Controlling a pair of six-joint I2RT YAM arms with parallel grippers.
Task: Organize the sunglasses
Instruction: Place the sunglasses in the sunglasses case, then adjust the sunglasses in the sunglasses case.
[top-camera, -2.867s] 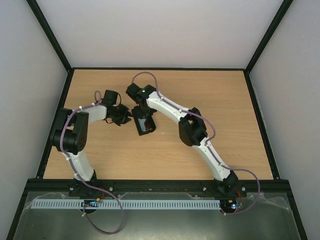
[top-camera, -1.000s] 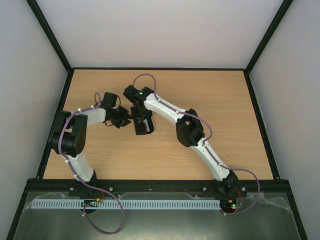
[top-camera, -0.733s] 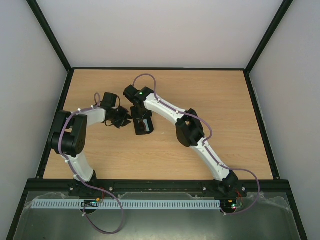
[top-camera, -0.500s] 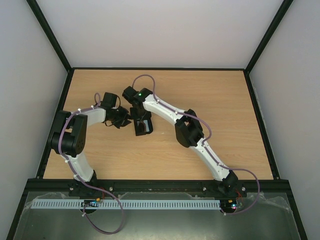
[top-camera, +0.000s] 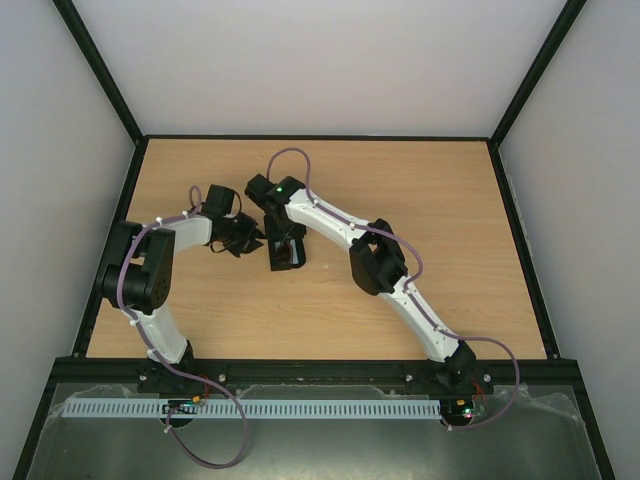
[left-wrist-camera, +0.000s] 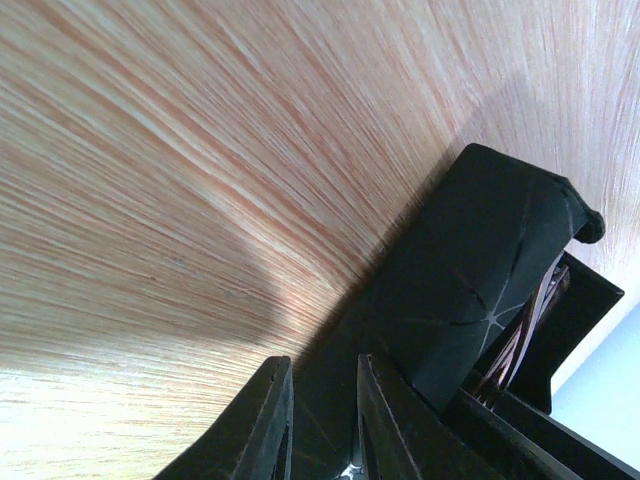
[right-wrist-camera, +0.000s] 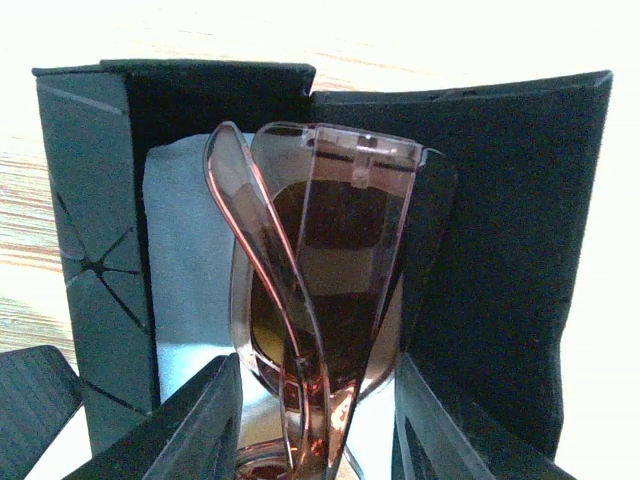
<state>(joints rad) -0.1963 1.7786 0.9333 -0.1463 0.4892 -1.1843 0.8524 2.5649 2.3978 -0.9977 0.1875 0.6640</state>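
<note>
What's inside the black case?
In the black case: the folded sunglasses, pinched by the right gripper, and a pale cloth behind them. They cover the case's floor, so anything underneath is hidden.

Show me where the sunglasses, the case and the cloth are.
sunglasses (right-wrist-camera: 338, 265), right wrist view, on the amber lens.
case (right-wrist-camera: 510, 250), right wrist view, on its right inner wall.
cloth (right-wrist-camera: 185, 270), right wrist view, on the bare part left of the sunglasses.

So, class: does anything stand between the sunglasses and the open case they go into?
Nothing visible does. The right gripper holds the sunglasses at the mouth of the open black case. Only the light blue cloth lies inside, against its lining.
</note>
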